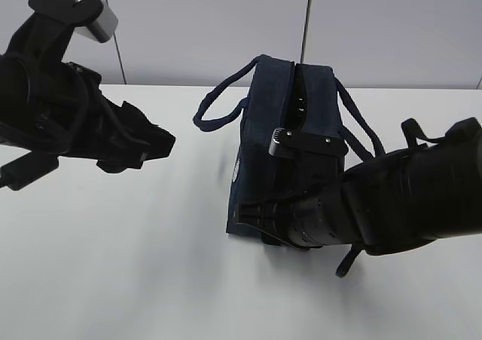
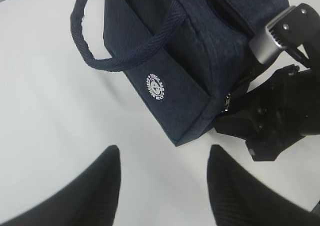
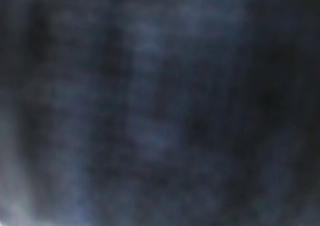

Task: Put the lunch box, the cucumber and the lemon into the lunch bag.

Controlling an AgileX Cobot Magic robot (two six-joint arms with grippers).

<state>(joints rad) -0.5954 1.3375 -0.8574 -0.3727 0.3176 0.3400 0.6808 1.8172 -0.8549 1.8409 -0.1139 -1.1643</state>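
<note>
The dark navy lunch bag (image 1: pixel 260 144) stands upright mid-table, its handles hanging to both sides. The left wrist view shows its side with the white emblem (image 2: pixel 155 87) and a metal zipper end (image 2: pixel 227 101) at the near corner. My left gripper (image 1: pixel 162 142) is open and empty, hovering left of the bag; its fingers (image 2: pixel 112 181) frame bare table. My right gripper (image 1: pixel 252 216) presses against the bag's near lower end, and its jaws are hidden. The right wrist view shows only blurred navy fabric (image 3: pixel 150 110). The lunch box, cucumber and lemon are out of view.
The white table (image 1: pixel 135 264) stretches to the left of and in front of the bag. A grey panelled wall (image 1: pixel 211 23) runs behind the table's far edge. The right arm (image 1: pixel 407 204) lies across the front right.
</note>
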